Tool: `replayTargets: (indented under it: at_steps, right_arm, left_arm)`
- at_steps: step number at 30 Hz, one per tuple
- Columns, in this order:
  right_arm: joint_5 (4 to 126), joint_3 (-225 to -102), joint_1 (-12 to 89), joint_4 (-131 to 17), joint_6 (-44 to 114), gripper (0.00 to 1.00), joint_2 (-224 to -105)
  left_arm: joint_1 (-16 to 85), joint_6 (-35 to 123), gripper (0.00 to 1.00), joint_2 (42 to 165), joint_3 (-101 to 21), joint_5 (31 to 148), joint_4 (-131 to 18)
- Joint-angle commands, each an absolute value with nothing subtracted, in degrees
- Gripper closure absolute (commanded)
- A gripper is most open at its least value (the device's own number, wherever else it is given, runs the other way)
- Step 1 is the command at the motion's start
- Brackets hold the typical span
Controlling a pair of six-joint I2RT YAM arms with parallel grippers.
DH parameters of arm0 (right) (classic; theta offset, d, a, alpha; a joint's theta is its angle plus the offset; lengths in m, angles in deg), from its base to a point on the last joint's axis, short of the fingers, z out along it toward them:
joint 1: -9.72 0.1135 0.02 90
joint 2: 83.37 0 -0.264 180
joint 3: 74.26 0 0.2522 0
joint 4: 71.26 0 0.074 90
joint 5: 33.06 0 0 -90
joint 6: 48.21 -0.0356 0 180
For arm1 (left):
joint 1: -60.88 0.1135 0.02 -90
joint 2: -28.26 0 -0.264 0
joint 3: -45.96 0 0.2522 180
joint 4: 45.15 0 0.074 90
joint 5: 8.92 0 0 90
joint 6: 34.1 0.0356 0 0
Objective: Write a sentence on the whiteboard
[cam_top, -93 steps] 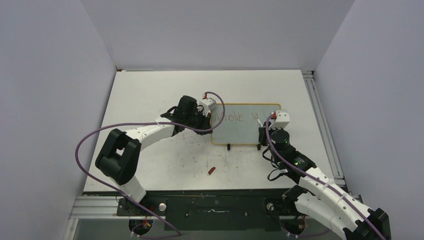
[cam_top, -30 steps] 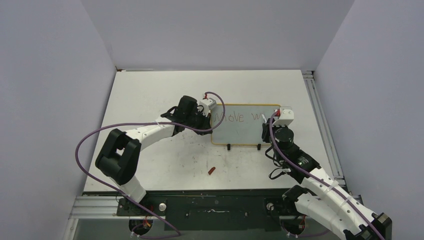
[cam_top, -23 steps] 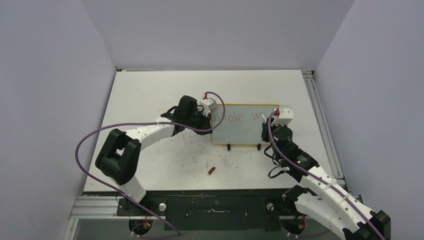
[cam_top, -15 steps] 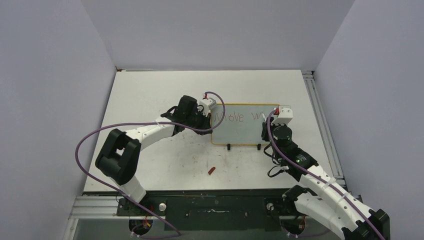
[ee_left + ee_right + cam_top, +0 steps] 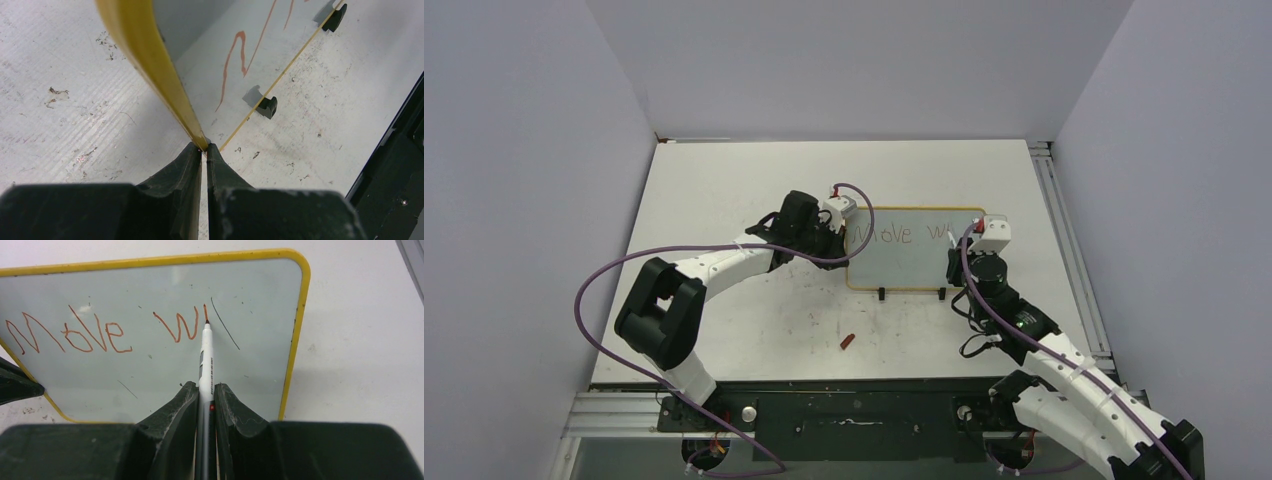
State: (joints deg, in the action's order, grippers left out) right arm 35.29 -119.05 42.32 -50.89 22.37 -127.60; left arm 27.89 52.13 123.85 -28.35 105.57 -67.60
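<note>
The task is well short of half done. On the whiteboard [image 5: 150, 367], the sentence [image 5: 107, 332] so far reads "Move", then a "w" and one upright stroke in red-brown. The rest of that word and all that follows remain to be written, and the board's lower part is bare.

The board lies mid-table [image 5: 754, 180], between the two arms, with its black feet on the near side. The left gripper [image 5: 204, 150] has its jaws pinched shut on the board's yellow frame at the left edge, steadying it. The right gripper [image 5: 202, 387] is at the board's right end, its jaws clamped on the marker [image 5: 206, 357]. The marker runs straight out from between them, pointing away from the arm. Its tip is at the foot of the newest stroke, just right of the "w", and seems to touch the face, though neither view quite settles contact. The next letters will need room rightward, and the frame's right side is near.
</note>
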Motion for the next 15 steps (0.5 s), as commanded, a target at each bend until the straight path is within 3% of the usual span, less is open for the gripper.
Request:
replayTargets:
  at_steps: [1, 15]
  right_arm:
    - [35.55, -117.31, 41.73, -49.90, 19.22, 0.95, -126.64]
    - [35.89, -118.23, 41.84, -47.90, 19.23, 0.95, -122.65]
  left_arm:
    - [27.49, 53.44, 0.96, 122.21, -30.32, 104.93, -68.05]
    - [27.49, 53.35, 0.96, 122.29, -30.31, 104.94, -68.13]
